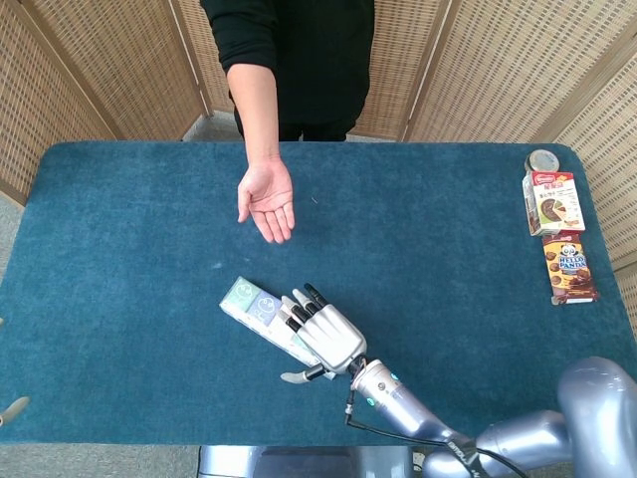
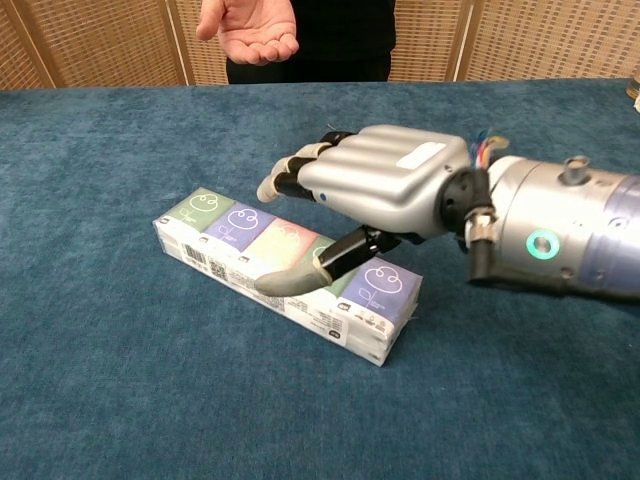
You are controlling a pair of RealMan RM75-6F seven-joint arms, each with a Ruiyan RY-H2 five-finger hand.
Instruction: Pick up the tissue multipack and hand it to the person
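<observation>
The tissue multipack (image 1: 255, 307) (image 2: 235, 236) is a long wrapped row of pastel packets lying flat on the blue table (image 1: 129, 249), slanting from upper left to lower right. My right hand (image 1: 324, 335) (image 2: 375, 190) hovers over its near right end with fingers spread and straight, holding nothing; the thumb reaches across the pack's front edge. The person's open palm (image 1: 267, 199) (image 2: 250, 25) waits, facing up, over the far side of the table. Only a pale tip (image 1: 12, 408) at the left edge hints at my left hand.
A round tin (image 1: 542, 160), a snack box (image 1: 552, 202) and a Hello Panda box (image 1: 569, 266) lie along the table's right edge. Wicker screens (image 1: 90, 70) stand behind the person.
</observation>
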